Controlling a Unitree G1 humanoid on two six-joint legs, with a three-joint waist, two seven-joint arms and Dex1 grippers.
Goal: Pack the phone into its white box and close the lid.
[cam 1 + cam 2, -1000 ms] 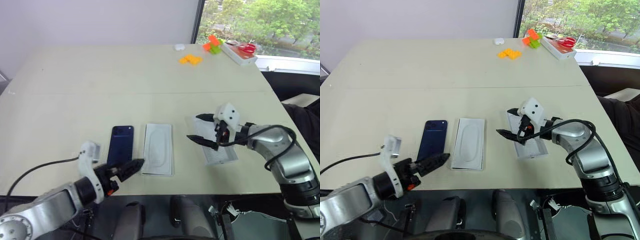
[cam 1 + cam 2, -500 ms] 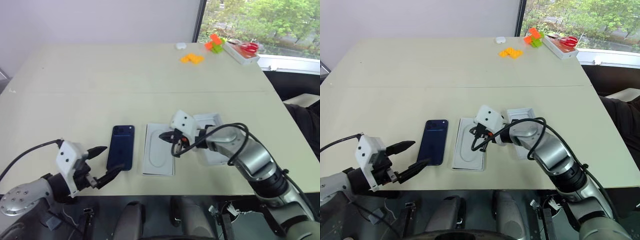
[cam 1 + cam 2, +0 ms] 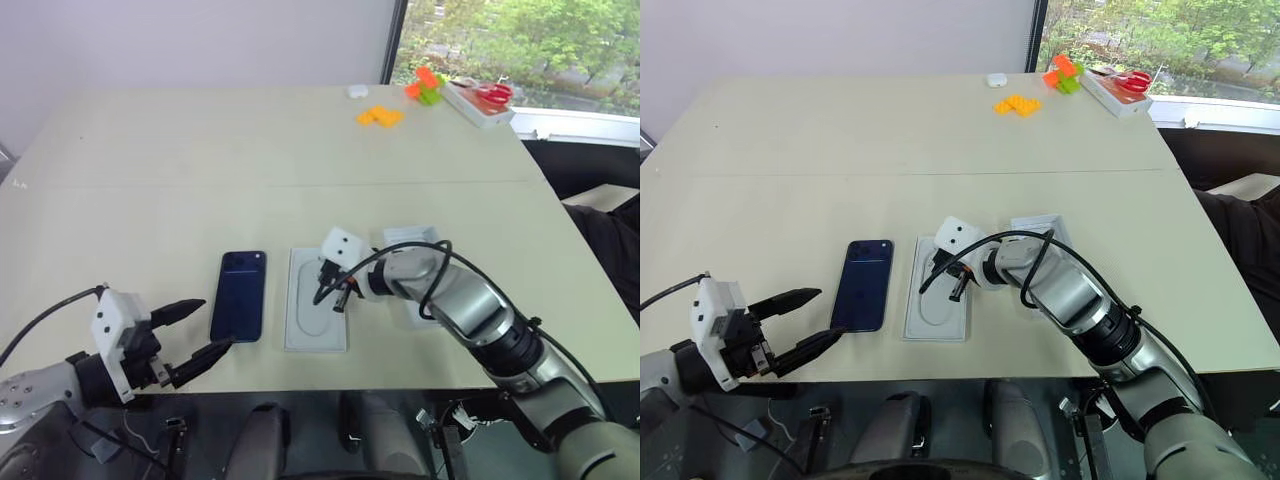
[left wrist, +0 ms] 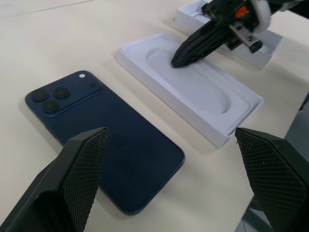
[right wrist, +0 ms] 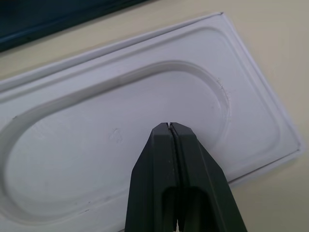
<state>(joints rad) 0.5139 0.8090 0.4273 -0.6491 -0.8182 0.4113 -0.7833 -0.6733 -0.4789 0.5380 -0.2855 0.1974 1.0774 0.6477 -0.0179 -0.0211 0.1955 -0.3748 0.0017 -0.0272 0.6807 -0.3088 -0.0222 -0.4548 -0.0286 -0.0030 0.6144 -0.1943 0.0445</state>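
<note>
Phone [image 3: 239,309] as the landmark: it lies flat on the table [image 3: 200,170], glossy back up, its long axis running away from the robot's edge of the table, with the camera cluster at the far end. Just off its near end hangs the left gripper [image 3: 195,333], fingers spread wide and grasping nothing; its two tips point toward the phone's near short edge, one on either side of that edge's line, apart from the phone. So the left arm is the nearer one, and a pick-up would likely come along the long axis from the near end.

Just beside the phone on its right, parallel to it, lies a white box part with raised side walls and an oval recess in its top. The right gripper [image 3: 335,296] is clenched tight on nothing, its closed tips pressed down into or just above that recess; contact is hard to judge. It is over the box part itself, farther from the phone than the left gripper.

Beyond the box part, farther right of the phone, a shallow white tray [image 3: 410,236] shows at its far edge, the right forearm covering most of it. I take it for the white box, though its floor is hidden. The lid I cannot pick out with certainty. Far off, orange blocks [image 3: 381,117] sit by the window.
</note>
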